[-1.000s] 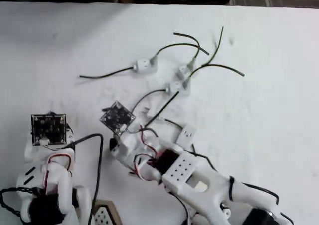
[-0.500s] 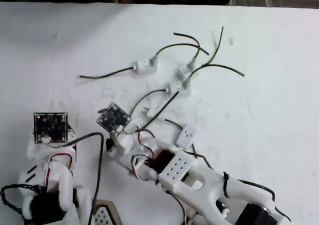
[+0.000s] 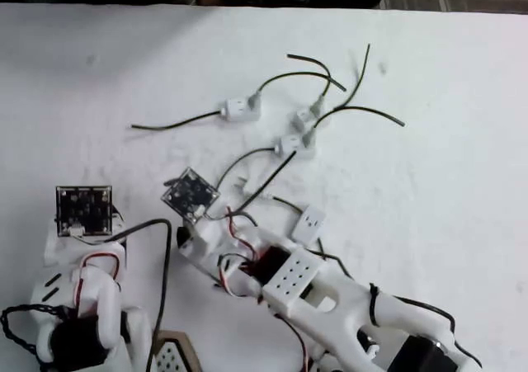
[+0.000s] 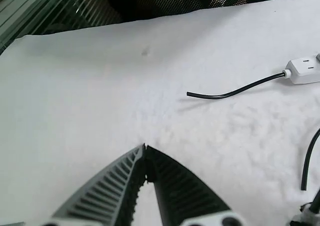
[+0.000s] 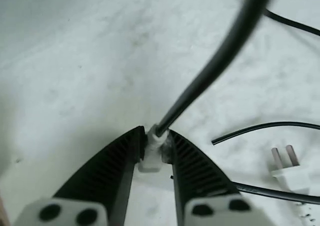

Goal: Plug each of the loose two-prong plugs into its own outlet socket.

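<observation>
A white plug (image 5: 150, 160) on a black cord (image 5: 210, 65) is being pinched in the right gripper (image 5: 154, 136), low over the tabletop (image 5: 65, 60) near its centre. In the high view, the right arm's camera board (image 3: 191, 195) is covering that grasp. A loose two-prong plug (image 5: 286, 170) is lying near the held one. An outlet socket (image 3: 238, 108) is lying farther off. At the near left, the left gripper (image 4: 145, 153) is hanging with its fingers pressed together, well apart from that socket.
</observation>
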Controlling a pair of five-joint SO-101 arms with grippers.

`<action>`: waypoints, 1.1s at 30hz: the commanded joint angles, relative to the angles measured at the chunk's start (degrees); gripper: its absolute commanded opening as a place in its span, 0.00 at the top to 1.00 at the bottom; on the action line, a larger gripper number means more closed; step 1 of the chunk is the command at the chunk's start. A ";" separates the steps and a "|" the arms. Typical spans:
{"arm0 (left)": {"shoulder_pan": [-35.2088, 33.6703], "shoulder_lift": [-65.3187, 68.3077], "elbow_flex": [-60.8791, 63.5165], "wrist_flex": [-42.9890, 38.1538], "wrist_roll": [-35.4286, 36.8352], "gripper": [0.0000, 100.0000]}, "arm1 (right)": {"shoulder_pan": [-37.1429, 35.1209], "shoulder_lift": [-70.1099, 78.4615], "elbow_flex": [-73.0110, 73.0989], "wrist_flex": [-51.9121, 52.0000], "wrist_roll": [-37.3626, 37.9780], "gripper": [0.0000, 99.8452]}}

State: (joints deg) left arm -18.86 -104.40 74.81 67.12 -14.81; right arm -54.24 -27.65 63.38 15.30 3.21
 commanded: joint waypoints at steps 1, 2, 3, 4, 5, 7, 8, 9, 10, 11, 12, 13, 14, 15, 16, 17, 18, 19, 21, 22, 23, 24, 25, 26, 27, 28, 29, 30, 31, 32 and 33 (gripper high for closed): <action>-0.48 -0.22 0.26 -0.18 0.53 0.98 | 0.92 -0.22 0.00 -1.10 -0.44 0.98; -0.48 -0.22 0.53 -0.18 0.53 0.98 | 0.84 -0.22 0.09 -1.01 -0.44 0.98; -0.48 -0.22 0.53 -0.18 0.53 0.98 | 0.66 -0.22 0.26 -0.57 -0.44 0.98; -0.48 -0.22 0.53 -0.18 0.53 0.98 | 0.57 -0.22 0.35 -0.04 -0.44 0.98; -0.48 -0.22 0.53 -0.18 0.53 0.98 | 0.48 -0.22 0.53 0.40 -0.44 0.98; -0.48 -0.22 0.53 -0.18 0.53 0.98 | 0.48 -0.22 0.62 1.36 -0.44 0.98; -0.48 -0.22 0.53 -0.18 0.53 0.98 | 0.48 -0.22 0.62 2.24 -0.44 0.98; -0.48 -0.22 0.53 -0.18 0.53 0.98 | 0.48 -0.22 0.62 3.12 -0.44 0.98; -0.48 -0.22 0.53 -0.18 0.53 0.98 | 0.31 -0.22 0.62 4.09 -0.44 0.98; -0.48 -0.22 0.53 -0.18 0.53 0.98 | -0.40 -0.22 0.62 5.05 -0.44 0.98; -0.48 -0.22 0.53 -0.18 0.53 0.98 | -1.10 -0.22 0.62 6.29 -0.44 0.98; -0.48 -0.22 0.53 -0.18 0.53 0.98 | -1.98 -0.31 0.62 7.60 -0.44 0.98; -0.48 -0.22 0.53 -0.18 0.53 0.98 | -3.03 -0.40 0.53 9.01 -0.44 0.98; -0.48 -0.22 0.62 -0.18 0.53 0.98 | -3.82 -0.66 0.35 10.59 -0.44 0.98; -0.48 -0.22 0.62 -0.18 0.53 0.98 | -4.35 -0.75 0.26 12.00 -0.44 0.98; -0.48 -0.22 0.62 -0.18 0.53 0.98 | -4.79 -0.75 0.09 13.23 -0.44 0.98; -0.48 -0.22 0.62 -0.18 0.53 0.98 | -4.79 -0.66 -0.53 14.81 -0.44 0.98; -0.48 -0.22 0.62 -0.18 0.53 0.98 | -4.79 -0.57 -1.32 16.66 -0.44 0.98; -0.48 -0.22 0.62 -0.18 0.53 0.98 | -4.53 -0.31 -3.78 20.62 -0.53 0.98; -0.48 -0.22 0.62 -0.18 0.53 0.98 | -4.53 -0.31 -5.01 22.46 -0.62 0.98; -0.48 -0.22 0.62 -0.18 0.53 0.98 | -4.53 -0.31 -6.07 23.78 -1.49 0.98; -0.48 -0.22 0.62 -0.18 0.53 0.98 | -4.53 -0.31 -7.03 24.57 -2.81 0.98; -0.48 -0.22 0.70 -0.18 0.53 0.98 | -4.53 -0.22 -7.65 24.84 -3.78 0.98; -0.48 -0.22 0.97 -0.18 0.53 0.98 | -4.53 -0.22 -8.00 24.84 -3.87 0.98; -0.48 -0.22 1.32 -0.35 0.53 0.98 | -4.53 -0.22 -8.18 24.57 -3.87 0.98; -0.48 -0.22 1.58 -0.97 0.53 0.98 | -4.53 -0.22 -8.18 24.22 -3.96 0.98; -0.48 -0.22 1.93 -1.58 0.53 0.98 | -4.44 -0.22 -8.18 24.04 -4.04 0.98; -0.48 -0.22 2.37 -2.02 0.53 0.98 | -4.44 -0.22 -8.18 24.04 -4.04 0.98; -0.48 -0.22 2.81 -2.55 0.53 0.98 | -4.44 -0.22 -8.26 23.96 -4.13 0.98; -0.48 -0.22 3.08 -3.08 0.53 0.98 | -4.35 -0.13 -8.26 23.43 -4.13 0.98; -0.48 -0.22 3.25 -3.34 0.53 0.98 | -4.09 -0.04 -8.18 22.73 -4.13 0.98</action>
State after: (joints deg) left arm -18.86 -104.40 77.80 66.15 -14.81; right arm -57.93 -28.00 56.35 38.33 -0.40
